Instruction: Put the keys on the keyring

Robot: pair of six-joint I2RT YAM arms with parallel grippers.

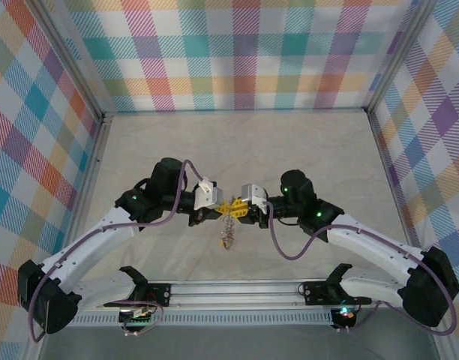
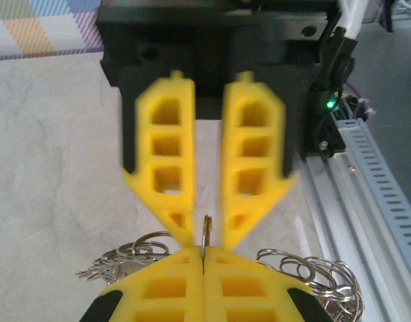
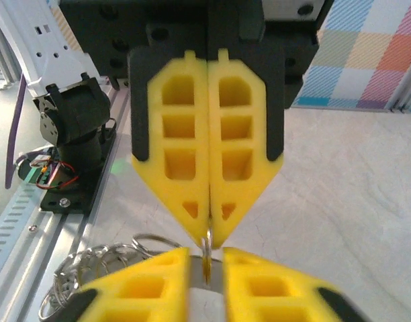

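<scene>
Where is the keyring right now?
In the top view the keyring hangs at the middle of the table, where the left tool and right tool meet tip to tip; the left tool pinches its rim.

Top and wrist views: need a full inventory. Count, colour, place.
key ring: 1, grey metal, edge-on between the two hands' fingertips
bunch of keys and rings: 1 bunch, count of pieces unclear, silvery, hanging under the hands at mid-table
table: 1, beige, fills the enclosure floor
walls: 3, pastel plaid, at left, back and right
rail: 1, silver metal, along the near edge between the arm bases
left arm: 1, white and black, reaching in from the near left
right arm: 1, white and black, reaching in from the near right
left hand: 1, yellow fingers, shut on the key ring
right hand: 1, yellow fingers, open, one finger on each side of the key ring
</scene>
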